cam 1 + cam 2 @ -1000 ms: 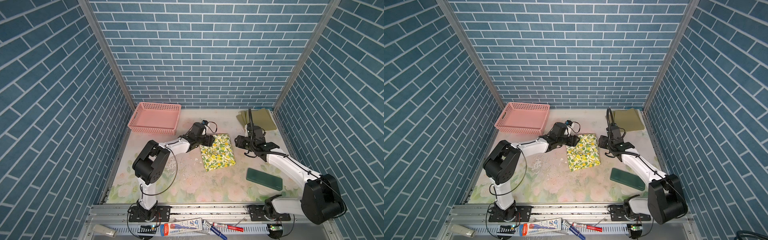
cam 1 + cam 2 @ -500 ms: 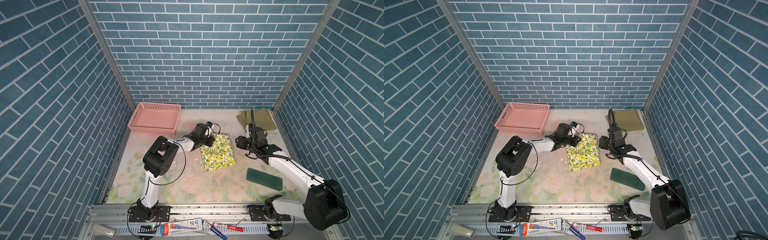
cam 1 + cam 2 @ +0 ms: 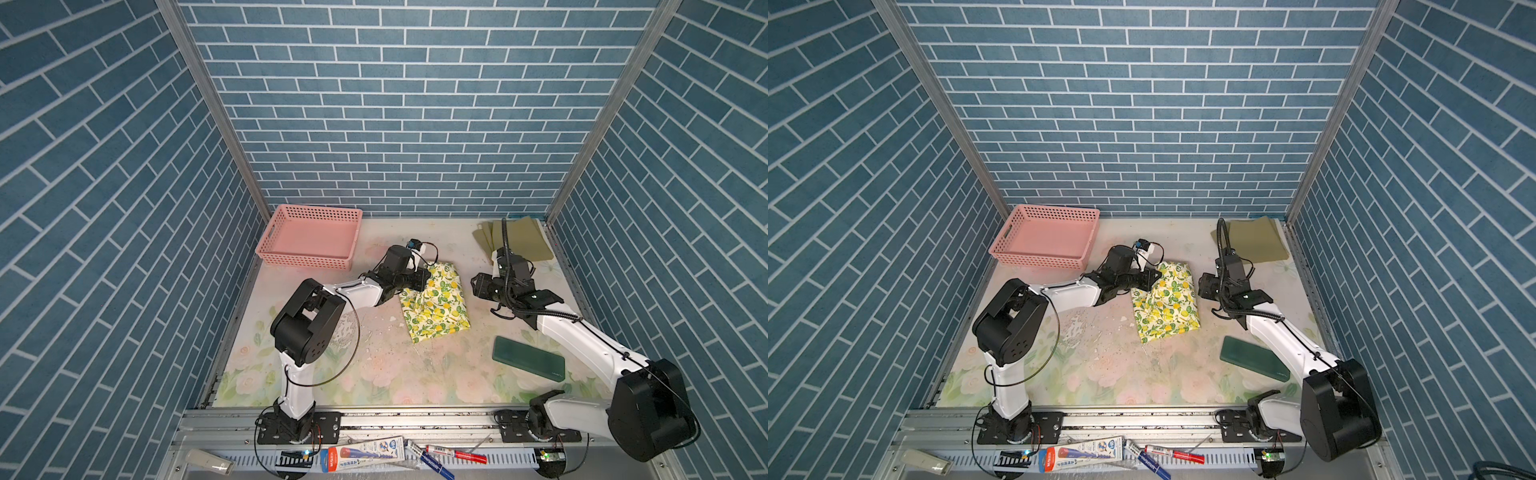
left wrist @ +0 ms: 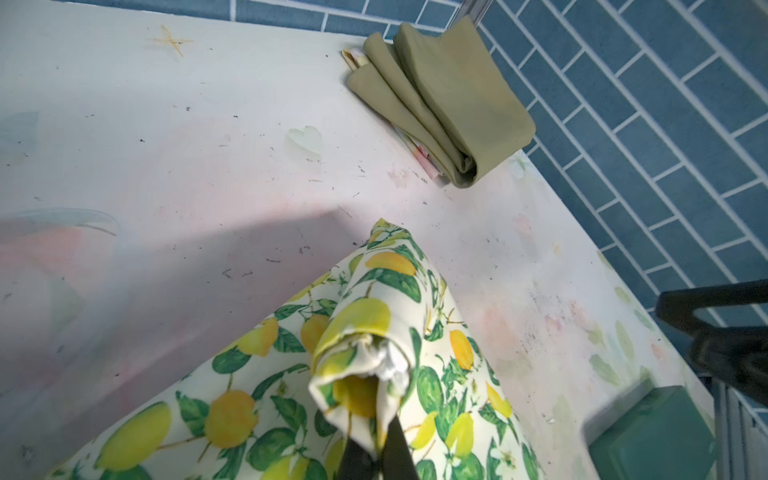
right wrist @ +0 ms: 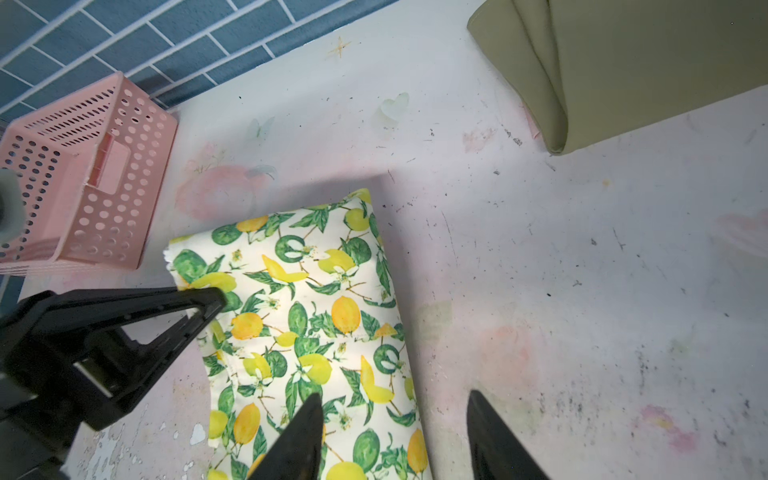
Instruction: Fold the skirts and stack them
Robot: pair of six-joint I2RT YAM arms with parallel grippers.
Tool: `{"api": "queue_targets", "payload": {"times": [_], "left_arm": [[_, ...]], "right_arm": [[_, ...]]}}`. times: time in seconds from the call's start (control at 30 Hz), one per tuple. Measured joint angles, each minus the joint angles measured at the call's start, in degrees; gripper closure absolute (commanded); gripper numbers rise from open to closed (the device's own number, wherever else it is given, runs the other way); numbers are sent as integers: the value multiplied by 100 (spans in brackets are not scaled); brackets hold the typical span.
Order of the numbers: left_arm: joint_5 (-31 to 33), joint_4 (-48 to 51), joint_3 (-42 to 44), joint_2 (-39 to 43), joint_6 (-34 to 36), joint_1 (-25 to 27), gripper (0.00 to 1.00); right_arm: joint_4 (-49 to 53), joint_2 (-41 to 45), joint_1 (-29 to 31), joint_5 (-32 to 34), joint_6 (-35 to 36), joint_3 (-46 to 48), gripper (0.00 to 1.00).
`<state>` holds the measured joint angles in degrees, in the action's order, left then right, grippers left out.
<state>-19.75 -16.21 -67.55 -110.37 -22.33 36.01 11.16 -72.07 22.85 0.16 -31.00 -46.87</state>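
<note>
We hold a bunched corner of the lemon skirt (image 3: 436,307) clamped in our left end effector (image 4: 379,436), and the rest of it lies folded in the middle of the worktop (image 3: 374,374). Our right end effector (image 5: 395,399) hovers with its jaws apart at the skirt's opposite edge, gripping nothing. The olive skirt (image 3: 525,243) sits folded in the far right corner, atop the floral skirt (image 4: 419,151).

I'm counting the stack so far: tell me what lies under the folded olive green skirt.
Under the olive green skirt, only edges of a pastel floral cloth peek out along its side, in the left wrist view. The rest is covered; its fold cannot be judged.
</note>
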Motion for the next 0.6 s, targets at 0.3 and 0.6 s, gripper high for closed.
{"api": "queue_targets", "payload": {"times": [0.3,0.6], "left_arm": [[321,157,428,376,-872,39,100],[737,39,1134,796,-1956,177,100]], "right_arm": [[2,129,0,-7,22,22,45],[17,192,0,-37,188,168,45]]}}
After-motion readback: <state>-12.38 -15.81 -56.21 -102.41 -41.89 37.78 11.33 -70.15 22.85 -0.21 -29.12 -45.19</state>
